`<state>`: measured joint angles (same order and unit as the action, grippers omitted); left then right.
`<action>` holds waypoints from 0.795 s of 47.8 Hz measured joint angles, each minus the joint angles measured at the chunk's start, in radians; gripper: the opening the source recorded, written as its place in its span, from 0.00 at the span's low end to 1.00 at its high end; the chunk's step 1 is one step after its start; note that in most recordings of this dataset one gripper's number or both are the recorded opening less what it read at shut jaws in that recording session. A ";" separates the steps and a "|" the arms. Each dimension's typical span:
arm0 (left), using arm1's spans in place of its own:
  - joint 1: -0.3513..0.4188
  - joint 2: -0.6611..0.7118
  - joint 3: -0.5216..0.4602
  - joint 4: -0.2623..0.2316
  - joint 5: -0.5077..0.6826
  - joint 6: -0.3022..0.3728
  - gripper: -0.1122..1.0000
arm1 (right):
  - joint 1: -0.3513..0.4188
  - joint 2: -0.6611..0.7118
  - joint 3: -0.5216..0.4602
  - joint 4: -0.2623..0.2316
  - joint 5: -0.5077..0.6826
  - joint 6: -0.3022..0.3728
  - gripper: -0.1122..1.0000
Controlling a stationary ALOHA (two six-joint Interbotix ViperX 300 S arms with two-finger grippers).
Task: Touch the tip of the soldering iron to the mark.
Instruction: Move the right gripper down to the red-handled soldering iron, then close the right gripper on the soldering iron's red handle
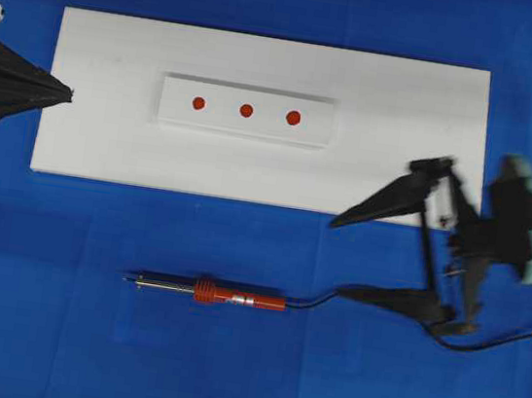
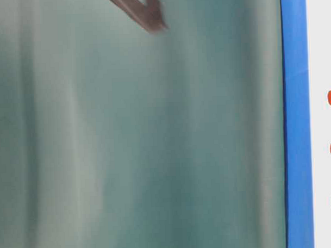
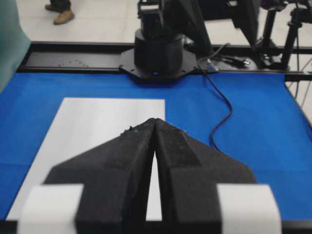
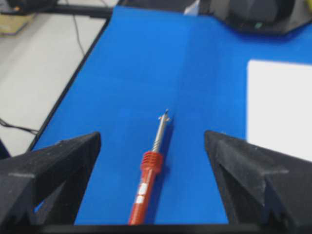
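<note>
Soldering iron [image 1: 209, 293] first — the slim tool with the orange-red ribbed handle and thin silver shaft lies flat on the blue tabletop [image 1: 82, 332], near side of the scene, tip pointing left and its long black cord [image 1: 311, 303] trailing off to the right. Nobody has it in hand yet. The right gripper [image 1: 337, 257] hangs just past the handle end with its black fingers spread wide, and the right wrist view shows why: the iron sits squarely in the gap between the two fingers, handle nearest, so the arm looks lined up to close on the ribbed grip.

Over on the far side rests the flat white board [image 1: 88, 136], and on it a raised white strip [image 1: 174, 113] carrying three red dots in a row. The mark [image 1: 198, 103] — the small solid red dot, smallest of the three — is the leftmost, with the mid-sized red dot [image 1: 246, 110] in the middle and the largest red dot [image 1: 293, 117] on the right. It sits well apart from the iron's tip.

The left gripper [image 1: 69, 92] waits at the board's left edge, black fingers pressed together on nothing — parked clear of the work, by the look of it.

By my reading the task is at its very start: grasp first, then carry the tip up and slightly right to that smallest dot.
</note>
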<state>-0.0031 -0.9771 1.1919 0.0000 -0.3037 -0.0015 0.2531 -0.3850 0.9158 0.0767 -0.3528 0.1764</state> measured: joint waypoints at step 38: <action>0.000 -0.002 0.026 0.000 -0.025 0.000 0.10 | 0.129 0.701 -0.255 0.347 -0.299 -0.049 0.87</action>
<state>-0.0031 -0.9787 1.2180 0.0000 -0.3283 -0.0015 0.3820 0.3160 0.6611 0.4234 -0.6519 0.1273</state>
